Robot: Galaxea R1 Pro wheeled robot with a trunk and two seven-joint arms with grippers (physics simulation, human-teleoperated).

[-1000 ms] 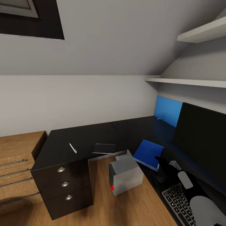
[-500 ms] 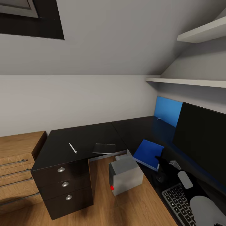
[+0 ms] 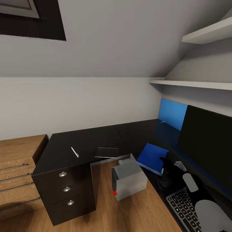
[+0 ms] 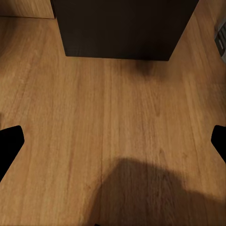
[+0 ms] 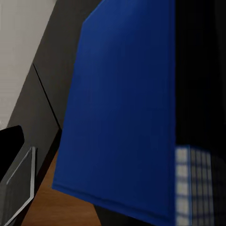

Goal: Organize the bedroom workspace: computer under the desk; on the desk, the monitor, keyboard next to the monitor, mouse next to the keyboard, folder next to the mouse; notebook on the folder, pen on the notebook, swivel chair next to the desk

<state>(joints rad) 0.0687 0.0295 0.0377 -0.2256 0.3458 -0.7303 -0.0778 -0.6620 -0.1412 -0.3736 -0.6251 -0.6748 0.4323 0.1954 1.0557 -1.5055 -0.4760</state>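
The black desk (image 3: 87,140) carries the white pen (image 3: 74,151) and the dark grey notebook (image 3: 107,152) on its left wing. On the right wing, the blue folder (image 3: 150,157) lies flat at the desk's inner edge. My right gripper (image 3: 164,162) hovers open just over its near corner. In the right wrist view the folder (image 5: 127,113) lies close below one black finger (image 5: 10,148). The monitor (image 3: 206,145) stands behind, with the keyboard (image 3: 183,207) in front of it. The grey computer (image 3: 129,180) sits on the floor in the desk's corner. The mouse lies by the keyboard's far end; the swivel chair is out of view.
A wooden drawer chest (image 3: 17,167) stands left of the black drawer unit (image 3: 67,190). My left gripper (image 4: 113,141) hangs open over wood floor in front of the drawer unit (image 4: 117,28). White shelves (image 3: 193,84) hang above the monitor, and a blue panel (image 3: 172,112) backs the desk.
My right gripper has shifted very slightly above the folder's near corner. The folder, notebook, pen and computer have stayed where they were.
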